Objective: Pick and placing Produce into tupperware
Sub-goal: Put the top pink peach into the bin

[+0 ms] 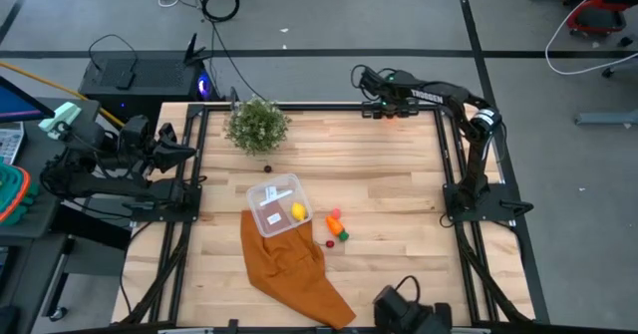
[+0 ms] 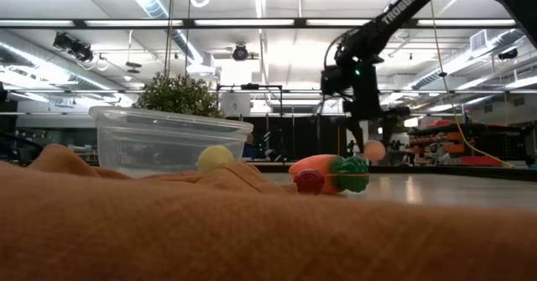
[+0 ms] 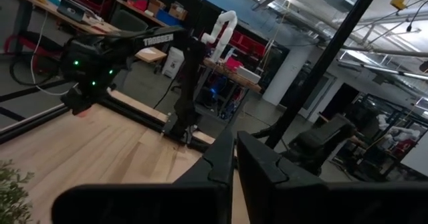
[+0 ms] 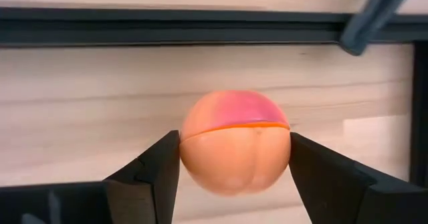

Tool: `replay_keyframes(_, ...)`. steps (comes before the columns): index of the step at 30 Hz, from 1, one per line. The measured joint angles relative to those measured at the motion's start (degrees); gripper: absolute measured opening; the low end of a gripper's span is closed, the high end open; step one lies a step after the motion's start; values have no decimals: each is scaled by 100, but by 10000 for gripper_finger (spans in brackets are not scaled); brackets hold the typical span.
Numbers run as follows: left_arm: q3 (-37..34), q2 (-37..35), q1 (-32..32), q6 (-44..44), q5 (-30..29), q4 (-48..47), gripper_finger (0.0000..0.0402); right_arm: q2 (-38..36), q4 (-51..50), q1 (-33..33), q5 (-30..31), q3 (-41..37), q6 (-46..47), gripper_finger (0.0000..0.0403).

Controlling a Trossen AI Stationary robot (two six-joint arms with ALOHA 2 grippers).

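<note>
My right gripper (image 4: 234,152) is over the table's far edge (image 1: 371,108), shut on a peach-coloured toy ball with a pink top (image 4: 234,140). The clear tupperware (image 1: 261,196) stands mid-table with its near part on a rust-orange cloth (image 1: 294,269), and a yellow lemon (image 1: 298,211) lies inside it. An orange carrot with a green tip (image 1: 337,226) and a small red piece (image 1: 330,243) lie on the wood just right of the box. My left gripper (image 3: 235,164) waits over the table's left edge (image 1: 179,153), its fingers together. My right gripper pinches the ball between its two fingers (image 4: 157,167), one on each opposite side (image 4: 190,154). The fingers point down from above. The pink top faces the table's far rail. In the low view the ball (image 2: 374,150) hangs below the gripper, seemingly clear of the wood.
A bushy green potted plant (image 1: 257,125) stands at the far left of the table, with a tiny dark piece (image 1: 267,167) in front of it. Black frame rails (image 1: 444,165) run along the table's sides. Bare wood lies between my right gripper and the tupperware.
</note>
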Motion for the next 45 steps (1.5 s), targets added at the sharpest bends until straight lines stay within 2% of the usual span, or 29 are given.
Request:
replay_keyframes(10,0,0,-2,2,0,11,34,0,-518,899,7,808,70,210)
replay_keyframes(18,0,0,-2,105,0,15,26,2,-877,1649,17,1268,349,210)
replay_keyframes(30,0,0,-2,109,0,17,34,2,-887,2873,-112,2148,855,210)
replay_keyframes(37,0,0,-1,168,0,21,26,2,-587,3547,-199,2683,1067,210)
replay_keyframes(45,0,0,-1,166,0,24,32,2,189,4138,-397,2814,1370,210)
